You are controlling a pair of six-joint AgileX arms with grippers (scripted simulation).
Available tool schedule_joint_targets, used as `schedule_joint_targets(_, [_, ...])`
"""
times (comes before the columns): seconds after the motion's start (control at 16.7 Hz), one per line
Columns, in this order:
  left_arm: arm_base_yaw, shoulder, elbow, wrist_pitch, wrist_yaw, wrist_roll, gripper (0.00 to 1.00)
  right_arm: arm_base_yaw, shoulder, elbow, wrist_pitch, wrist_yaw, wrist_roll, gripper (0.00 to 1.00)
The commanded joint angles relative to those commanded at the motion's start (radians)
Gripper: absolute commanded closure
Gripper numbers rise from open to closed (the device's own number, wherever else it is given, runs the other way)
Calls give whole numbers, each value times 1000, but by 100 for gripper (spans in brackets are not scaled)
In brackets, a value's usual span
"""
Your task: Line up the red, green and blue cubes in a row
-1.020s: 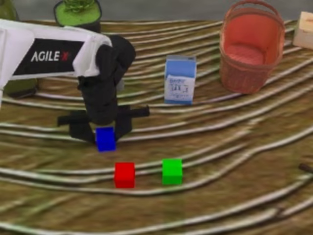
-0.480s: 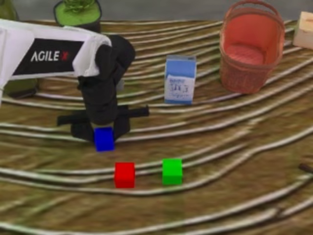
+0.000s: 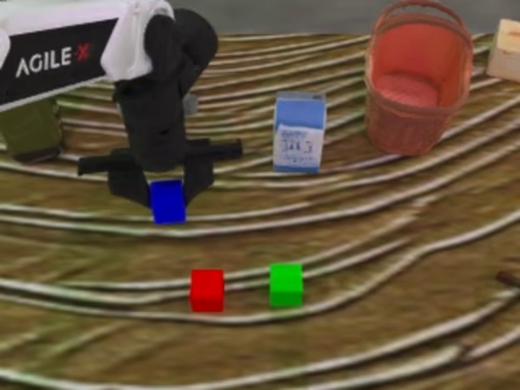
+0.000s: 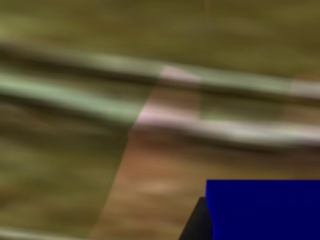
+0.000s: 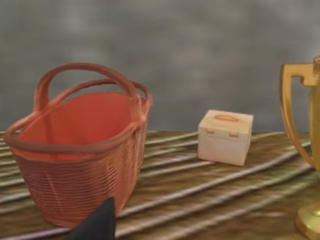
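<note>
The red cube and the green cube sit side by side on the table near its front, a small gap between them. My left gripper hangs above the table behind and to the left of the red cube, shut on the blue cube. In the left wrist view the blue cube fills the corner beside one dark finger. Only a dark tip of my right gripper shows in the right wrist view, close to the basket; the right arm is outside the top view.
A blue-and-white carton stands mid-table at the back. The red woven basket is at the back right, with a cream box beyond it. A green pot sits at the back left. A gold trophy stands near the right arm.
My left gripper has risen and drawn back toward the far side with the blue cube in it. The red and green cubes have not moved.
</note>
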Motion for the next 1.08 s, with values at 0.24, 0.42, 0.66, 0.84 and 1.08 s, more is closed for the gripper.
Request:
schedule_joint_targets(0.24, [3,-13,15,-20,0,0,100,0,0,0,0,0,0,0])
schedule_joint_targets(0.42, [-15,1,27,-26,0,-9,100,0,0,0,0,0,0,0])
schedule_joint_targets(0.66, [-127,94,181,-106,0,-95,100,0,0,0,0,0,0,0])
schedule_joint_targets(0.84, [-252,191,366,-192,-2,-190,100,0,0,0,0,0,0,0])
schedule_joint_targets(1.08, [-414,304,603,-297,-4,-315,100,0,0,0,0,0,0,0])
